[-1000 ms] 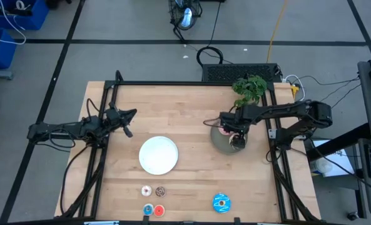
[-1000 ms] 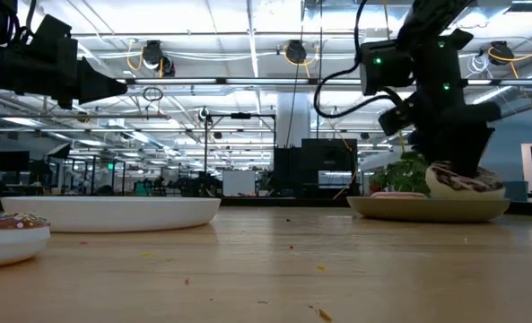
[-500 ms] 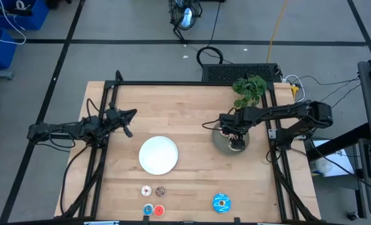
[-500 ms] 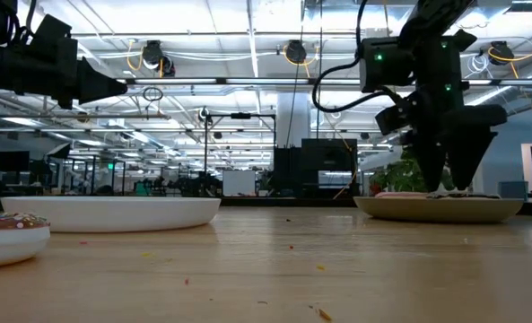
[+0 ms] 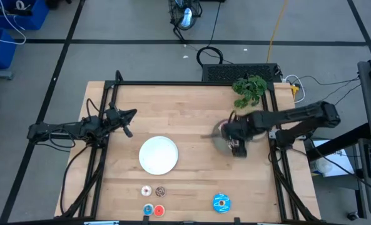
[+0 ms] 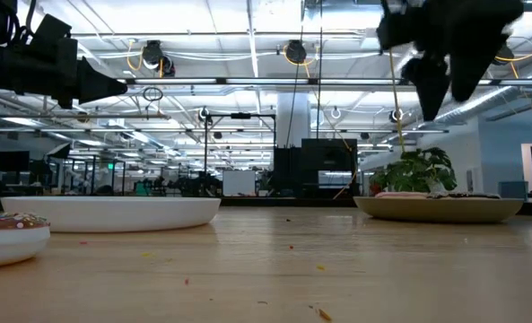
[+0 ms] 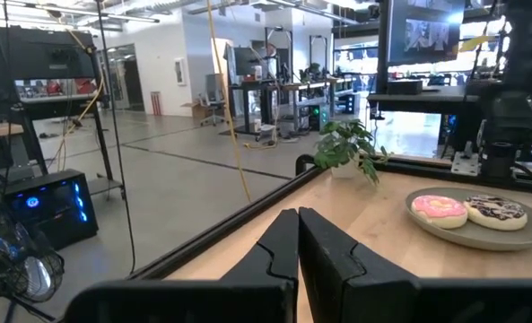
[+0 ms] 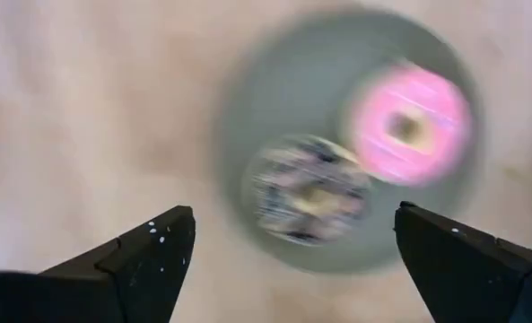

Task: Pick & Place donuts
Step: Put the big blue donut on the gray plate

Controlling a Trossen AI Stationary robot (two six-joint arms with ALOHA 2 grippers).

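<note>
Place step looks done: pink donut [image 8: 410,126] and brown donut [image 8: 309,191] lie side by side on the grey plate [image 8: 274,81]. My right pincer [image 8: 292,260] hangs above it, fingers apart, empty. Left pincer [image 7: 297,235] closed, idle. Next: fetch the blue donut [image 5: 221,202], near the tabletop's [image 5: 185,112] front edge.
</note>
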